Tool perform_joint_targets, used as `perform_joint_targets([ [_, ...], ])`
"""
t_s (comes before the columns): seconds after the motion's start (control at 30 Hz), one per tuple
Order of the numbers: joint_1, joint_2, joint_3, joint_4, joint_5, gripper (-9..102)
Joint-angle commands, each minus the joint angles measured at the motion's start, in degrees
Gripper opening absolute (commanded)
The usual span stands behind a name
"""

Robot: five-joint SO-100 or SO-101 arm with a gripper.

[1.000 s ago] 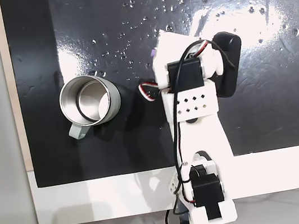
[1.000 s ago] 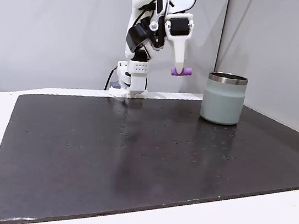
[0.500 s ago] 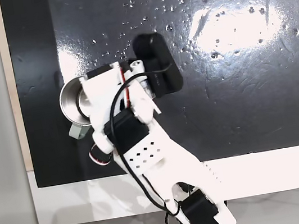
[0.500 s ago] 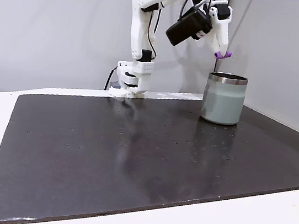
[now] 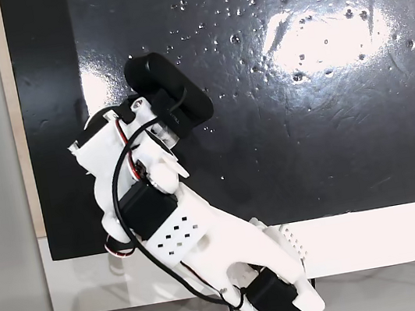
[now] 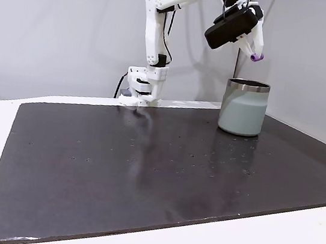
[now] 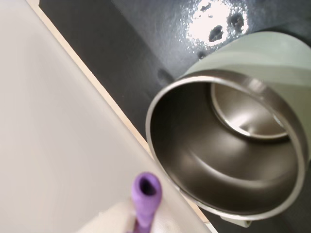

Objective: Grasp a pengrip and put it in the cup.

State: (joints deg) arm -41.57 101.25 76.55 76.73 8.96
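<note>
In my wrist view, the pengrip (image 7: 146, 195) sits nearest the lens, sticking out from between the fingers with its open end showing. The gripper (image 6: 253, 52) is closed on it, as far as the little tube allows. In the fixed side view I see the same purple piece (image 6: 256, 57) pinched at the fingertips, high in the air.

Just past the fingertips, below and a bit farther out, is the cup (image 7: 228, 145), its shiny inside open to me. From the side, the cup (image 6: 244, 107) stands upright on the black mat (image 6: 143, 174), directly under the fingertips or nearly so.

A second ago I held the pengrip beside the cup, lower and short of the rim; half a second ago it was near the rim's edge. Now I've swung it over the mouth. I judge the carry is about done, and opening the fingers should drop it in, though the wrist view suggests it hangs close to the near rim.
</note>
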Motion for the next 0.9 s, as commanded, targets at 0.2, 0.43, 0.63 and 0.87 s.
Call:
perform_joint_targets([
  [0.2,0.1,4.3,1.2,-1.5,-1.3,17],
  [0.43,0.0,5.3,2.3,-1.5,-2.3,24],
  [0.63,0.0,5.4,2.5,-1.5,-2.3,24],
  [0.87,-0.1,5.4,2.7,-1.5,-2.5,24],
])
